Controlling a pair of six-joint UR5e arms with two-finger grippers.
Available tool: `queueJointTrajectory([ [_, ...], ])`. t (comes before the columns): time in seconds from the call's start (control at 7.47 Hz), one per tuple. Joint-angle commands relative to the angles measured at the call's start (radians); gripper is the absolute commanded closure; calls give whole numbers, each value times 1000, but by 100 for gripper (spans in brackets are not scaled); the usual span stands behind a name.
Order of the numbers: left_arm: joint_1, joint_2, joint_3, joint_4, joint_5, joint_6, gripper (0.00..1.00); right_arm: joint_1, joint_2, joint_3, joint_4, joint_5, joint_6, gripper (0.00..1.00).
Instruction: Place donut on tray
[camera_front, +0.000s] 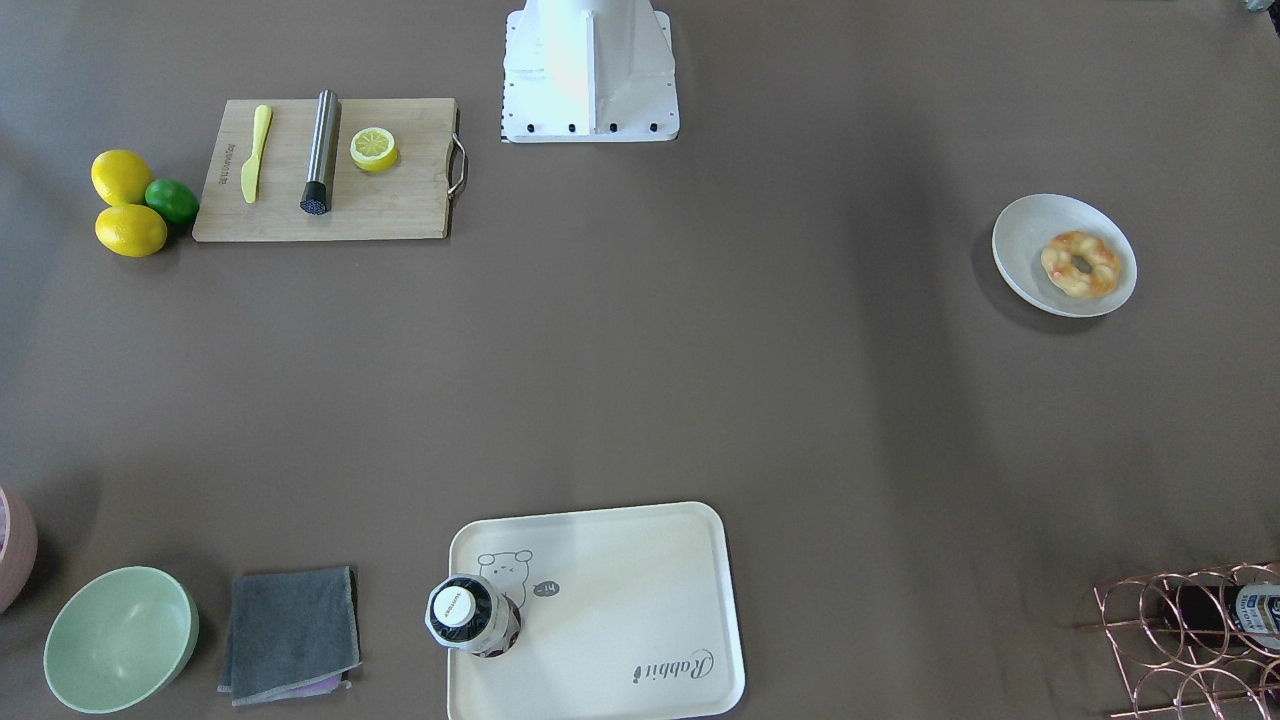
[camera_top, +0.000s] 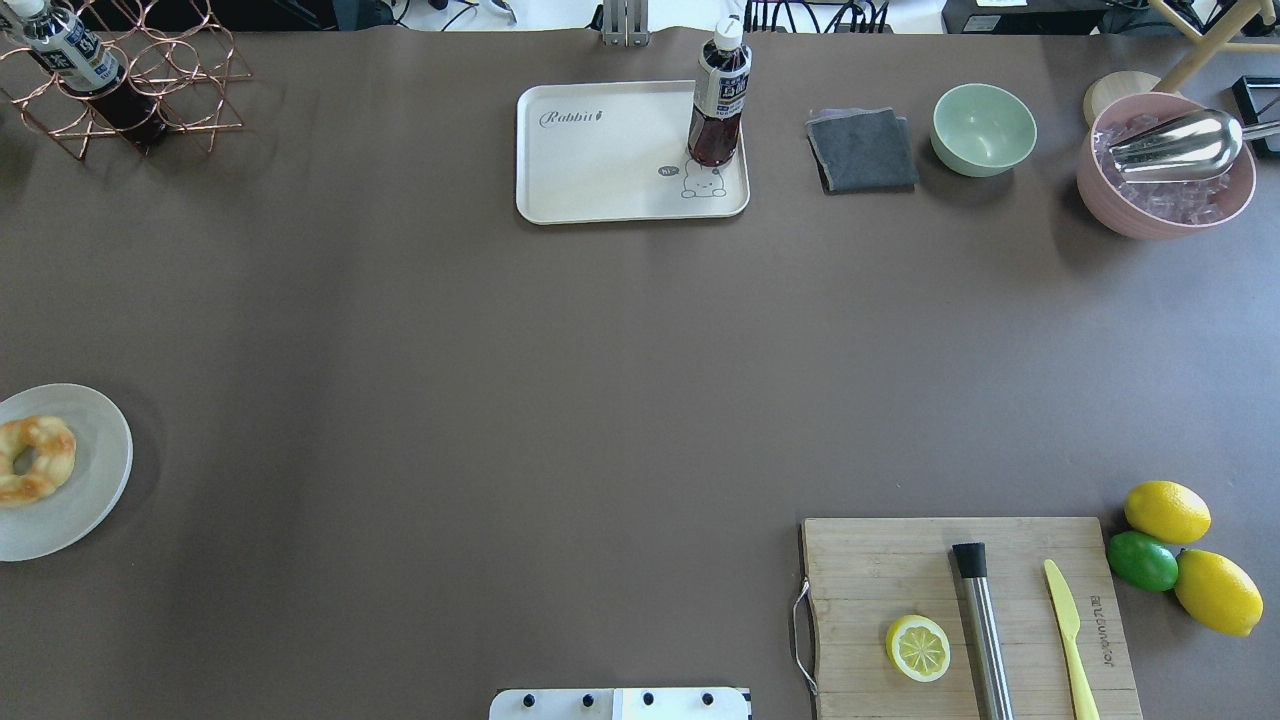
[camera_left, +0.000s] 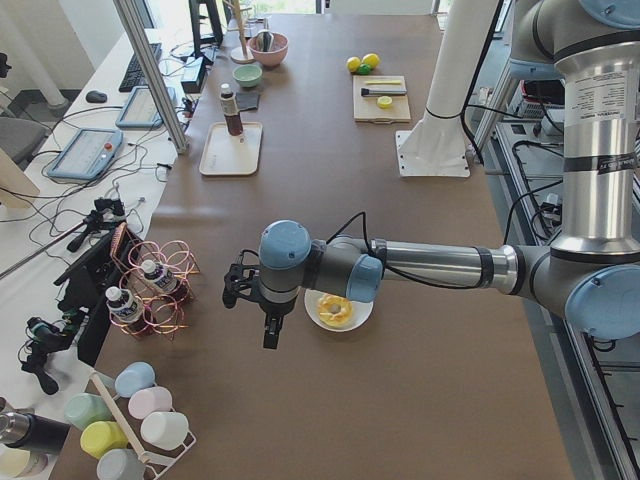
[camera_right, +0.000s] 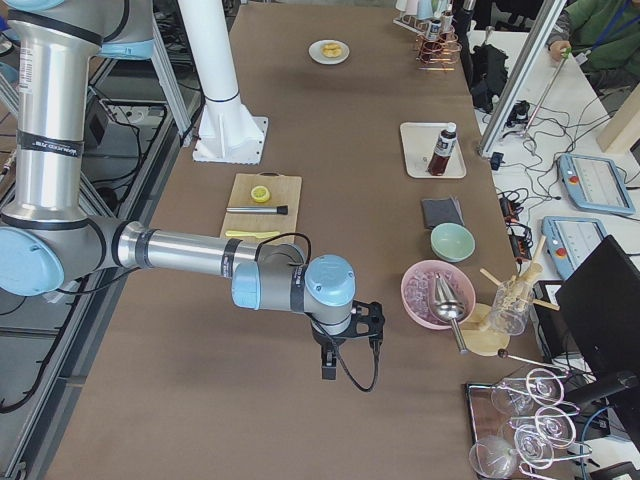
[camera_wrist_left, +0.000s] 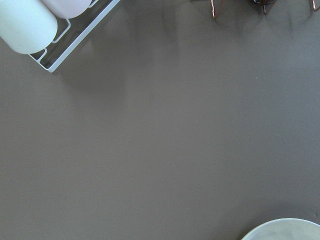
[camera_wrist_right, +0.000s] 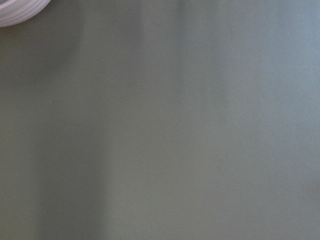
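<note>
One donut sits on a round white plate at the robot's left end of the counter, well apart from the tray bearing a bottle, while whether the left fingers or right fingers are apart cannot be told.

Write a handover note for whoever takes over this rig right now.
Left hand: above the table beside the plate; open or shut cannot be told.
Right hand: above bare table near the pink bowl; likewise cannot be told.
Donut: lying on the plate, ungrasped.
Tray: at the table's far edge, a bottle standing at one end.
Done: nothing. Left: grasp the donut, carry it to the tray's bare part.
</note>
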Motion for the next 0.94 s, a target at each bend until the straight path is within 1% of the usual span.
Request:
queueJointTrajectory([
  [0.0,6,-9,-3,-29,-1,-3,1,0,0,1,0,0,0,1],
  [0.27,4,3,-3,-32,-10,-3,1,2,0,-1,0,-2,0,1],
  [0.4,4,0,-12,-32,-9,-2,1,2,-2,-1,0,-2,0,1],
  [0.8,6,-9,1,-35,-4,0,1,2,-3,-1,0,-2,0,1],
])
